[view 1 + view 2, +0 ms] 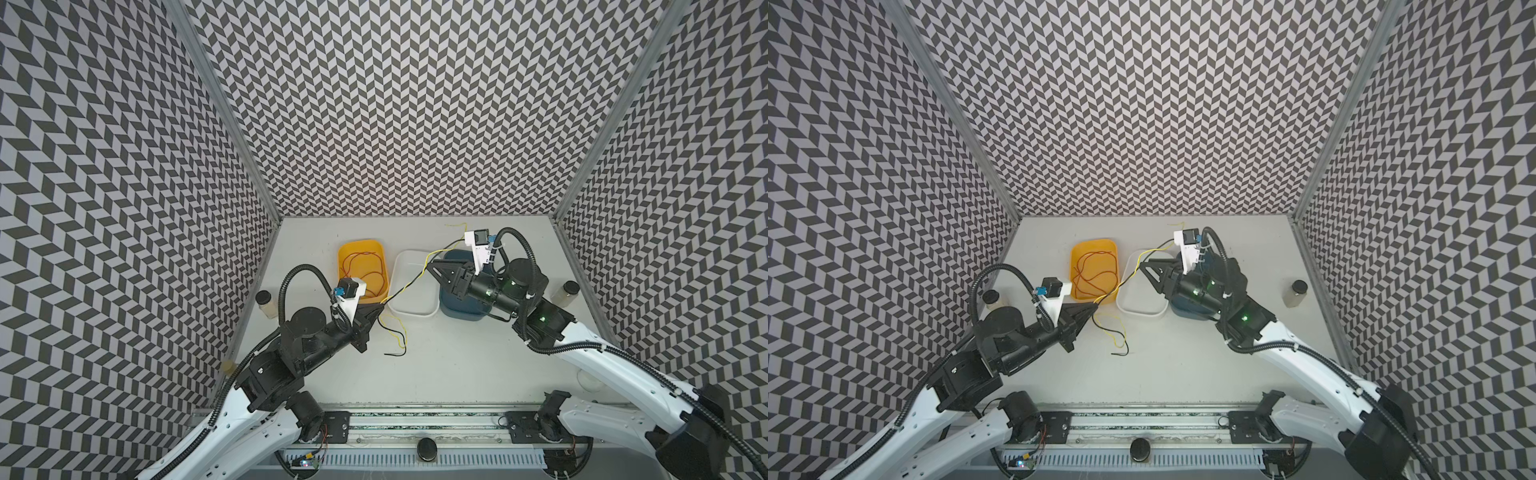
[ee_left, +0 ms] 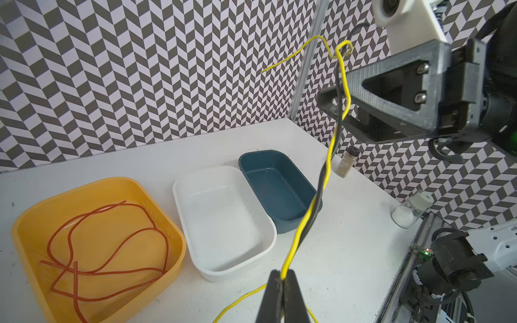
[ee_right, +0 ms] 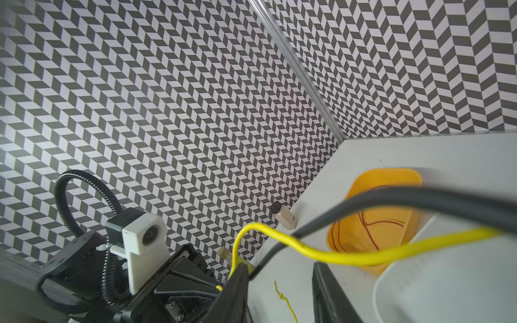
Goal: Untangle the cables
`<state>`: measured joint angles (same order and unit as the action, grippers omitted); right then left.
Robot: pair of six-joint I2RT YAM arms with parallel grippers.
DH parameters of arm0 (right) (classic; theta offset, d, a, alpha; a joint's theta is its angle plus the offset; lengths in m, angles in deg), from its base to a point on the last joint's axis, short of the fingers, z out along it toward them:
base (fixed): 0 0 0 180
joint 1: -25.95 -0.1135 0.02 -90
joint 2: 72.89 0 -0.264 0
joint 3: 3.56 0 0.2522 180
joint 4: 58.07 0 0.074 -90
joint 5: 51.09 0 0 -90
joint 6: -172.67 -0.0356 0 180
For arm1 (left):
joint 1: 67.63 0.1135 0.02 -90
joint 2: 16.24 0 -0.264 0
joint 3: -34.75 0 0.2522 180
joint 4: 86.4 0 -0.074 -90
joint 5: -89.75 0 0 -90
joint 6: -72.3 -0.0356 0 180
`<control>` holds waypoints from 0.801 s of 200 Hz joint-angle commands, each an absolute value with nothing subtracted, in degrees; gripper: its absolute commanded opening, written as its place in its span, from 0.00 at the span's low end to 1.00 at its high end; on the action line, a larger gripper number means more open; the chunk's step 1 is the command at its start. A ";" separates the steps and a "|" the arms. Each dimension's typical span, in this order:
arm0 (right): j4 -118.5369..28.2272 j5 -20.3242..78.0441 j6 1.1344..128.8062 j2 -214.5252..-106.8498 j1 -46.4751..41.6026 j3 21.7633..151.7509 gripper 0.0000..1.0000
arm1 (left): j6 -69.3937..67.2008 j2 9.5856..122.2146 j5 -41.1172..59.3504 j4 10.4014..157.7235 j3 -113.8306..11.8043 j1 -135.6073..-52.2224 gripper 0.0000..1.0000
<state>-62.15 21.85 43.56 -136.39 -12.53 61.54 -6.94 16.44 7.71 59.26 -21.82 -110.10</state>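
step: I'm pulling apart the yellow cable (image 2: pixel 299 232) & black cable (image 2: pixel 321 184), which are twisting round each other along the span lifted between my two grippers

left gripper (image 2: pixel 282 279): jaws are pressing together, pinching the yellow cable where it's entering the tips; can't tell if the black one is caught in there too

right gripper (image 1: pixel 434 262): jaws are standing part spread in the right wrist view, w/ both strands (image 3: pixel 349 254) crossing the gap; can't tell if they're gripping anything

red cable (image 2: pixel 112 251): already lying alone in the yellow tub (image 2: pixel 173 237), loose coils, well apart from the twist

white tub (image 2: pixel 268 240) & blue tub (image 2: pixel 316 207): sitting side by side w/ nothing in them, span is passing above them

loose ends: yellow & black tails (image 1: pixel 397 340) are trailing on the table (image 1: pixel 457 365) just beside my left gripper; a far yellow end (image 1: pixel 455 226) is sticking out past my right gripper

progress: I'm judging approx a third done, red sorted, two to go

next: prob my right needs to be closing on one strand only, pref the black, then I'm drawing it away from the left so the twist is unwinding

risk: grabbing both at once is just tightening the twist
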 commanded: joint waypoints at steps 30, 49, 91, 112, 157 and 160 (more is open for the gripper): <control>-65.27 24.46 42.36 -138.70 -14.25 65.53 0.38 | -7.73 16.45 9.14 60.42 -23.47 -110.95 0.00; -66.62 23.96 41.22 -139.48 -14.69 65.76 0.38 | -7.86 16.98 9.37 60.20 -23.62 -111.21 0.00; -66.84 23.01 40.98 -139.87 -15.18 65.94 0.18 | -8.14 16.77 8.85 60.20 -23.41 -111.22 0.00; -65.03 24.73 42.92 -138.64 -15.32 65.75 0.10 | -8.31 16.74 8.51 59.89 -23.77 -111.22 0.06; -58.63 30.81 48.76 -137.22 -15.36 66.48 0.00 | -6.90 17.38 15.77 60.06 -26.16 -111.30 0.67; -58.17 31.21 49.21 -137.21 -15.36 66.68 0.00 | -6.83 17.60 16.40 59.79 -26.68 -111.31 0.69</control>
<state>-59.97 26.79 45.24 -139.08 -15.05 64.35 -7.42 16.84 10.58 59.24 -22.37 -110.85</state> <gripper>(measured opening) 0.053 0.623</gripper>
